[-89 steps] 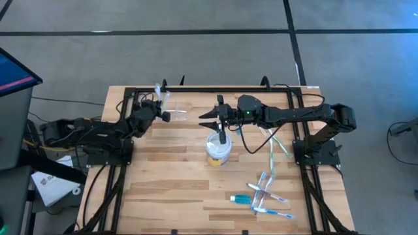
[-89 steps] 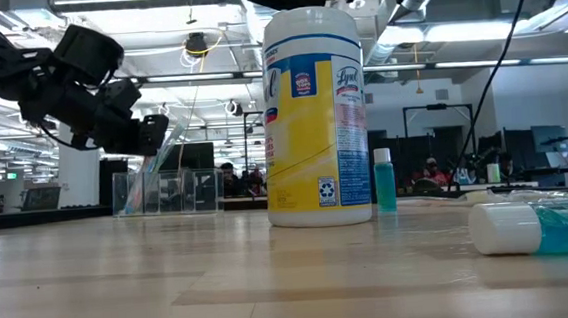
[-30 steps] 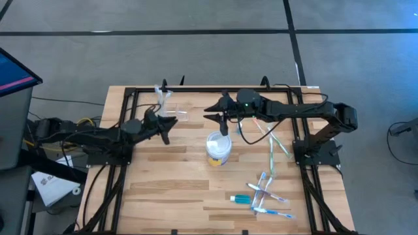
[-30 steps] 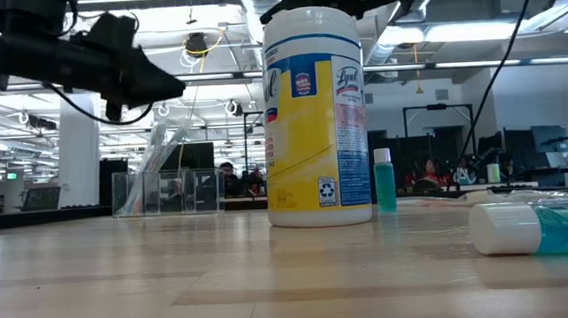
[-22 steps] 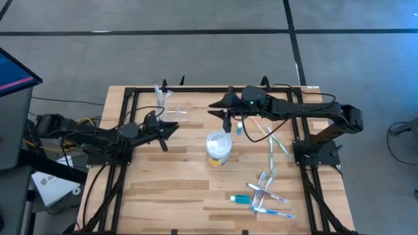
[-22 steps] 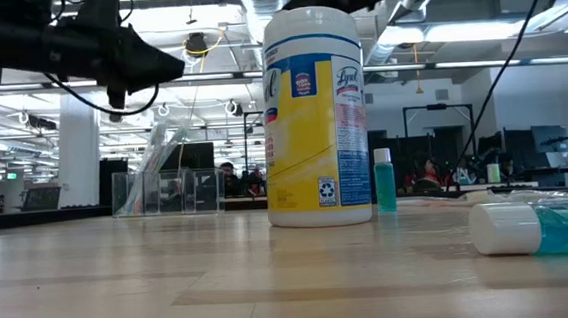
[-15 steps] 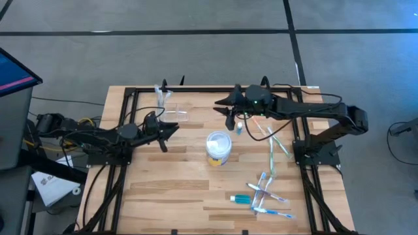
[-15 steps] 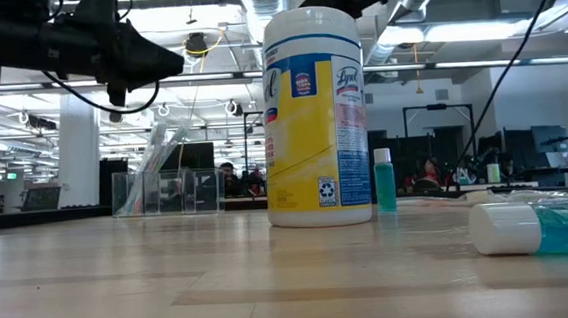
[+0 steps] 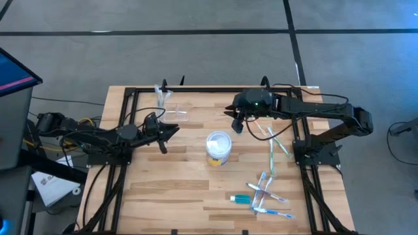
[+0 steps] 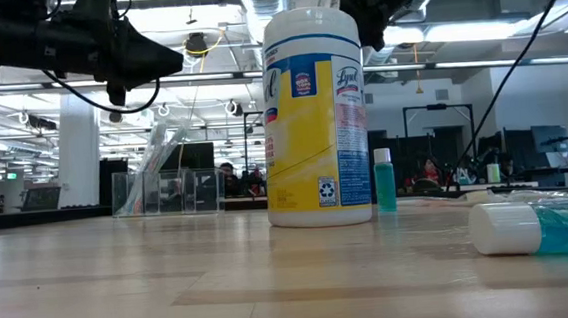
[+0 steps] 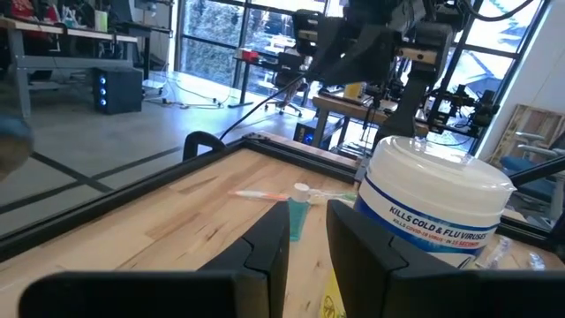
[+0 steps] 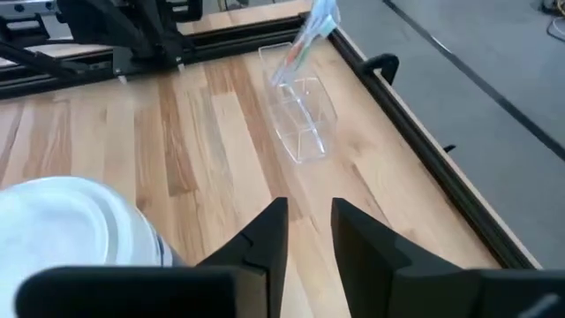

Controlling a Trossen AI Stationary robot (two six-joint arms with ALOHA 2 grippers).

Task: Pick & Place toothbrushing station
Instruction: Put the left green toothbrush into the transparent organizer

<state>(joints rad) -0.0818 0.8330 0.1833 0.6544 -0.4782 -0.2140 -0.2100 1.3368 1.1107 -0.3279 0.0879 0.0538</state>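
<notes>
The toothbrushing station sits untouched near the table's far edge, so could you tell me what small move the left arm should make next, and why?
Probably ease the left gripper toward the far edge, over the toothbrushing station. Its fingers stand slightly apart holding nothing, and they point at the wipes tub, not the station.

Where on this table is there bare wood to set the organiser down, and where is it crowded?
Free: the near-left wood, from the white-topped tub to the left frame rail, and the strip between the left gripper and the tub. Crowded: the near-right corner, heaped with toothbrushes, and the far side around the toothbrushing station and right gripper.
</notes>
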